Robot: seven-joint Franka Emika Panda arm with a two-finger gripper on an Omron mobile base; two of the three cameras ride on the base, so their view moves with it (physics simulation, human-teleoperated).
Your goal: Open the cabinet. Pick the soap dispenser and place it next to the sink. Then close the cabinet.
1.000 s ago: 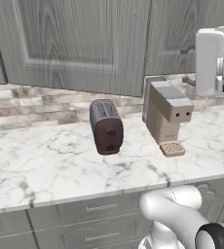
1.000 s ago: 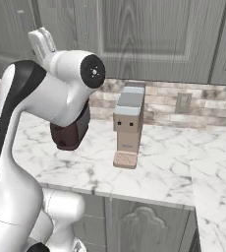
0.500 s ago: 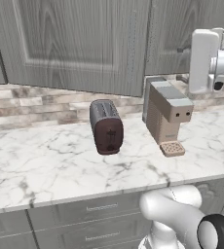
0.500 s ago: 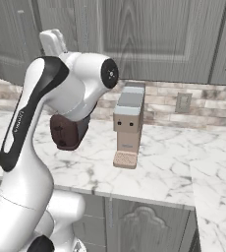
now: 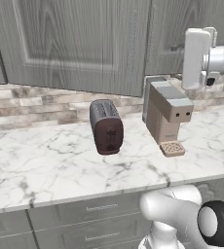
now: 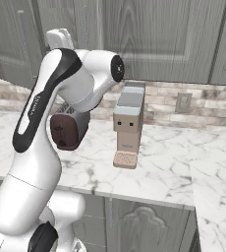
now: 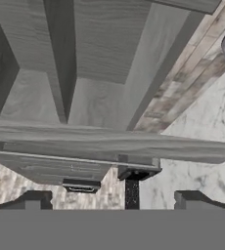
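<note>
The grey wood-grain cabinet hangs above the counter with one of its doors open, and slim bar handles run near their meeting edge. My white hand is raised in front of the right-hand door, above the coffee machine. In the hand view my gripper is open, its two finger tips far apart with nothing between them. A cabinet door is close ahead, and a slim bar handle crosses the picture just beyond the tips. The soap dispenser is hidden and the sink is out of view.
A dark toaster and a tan coffee machine stand on the white marble counter, below the cabinet. Grey drawer fronts run under the counter edge. A wall outlet sits on the stone backsplash.
The hand has shifted a little left in the left base view, nearer the cabinet doors, and the arm has swung up and back. The jaws stay open.
</note>
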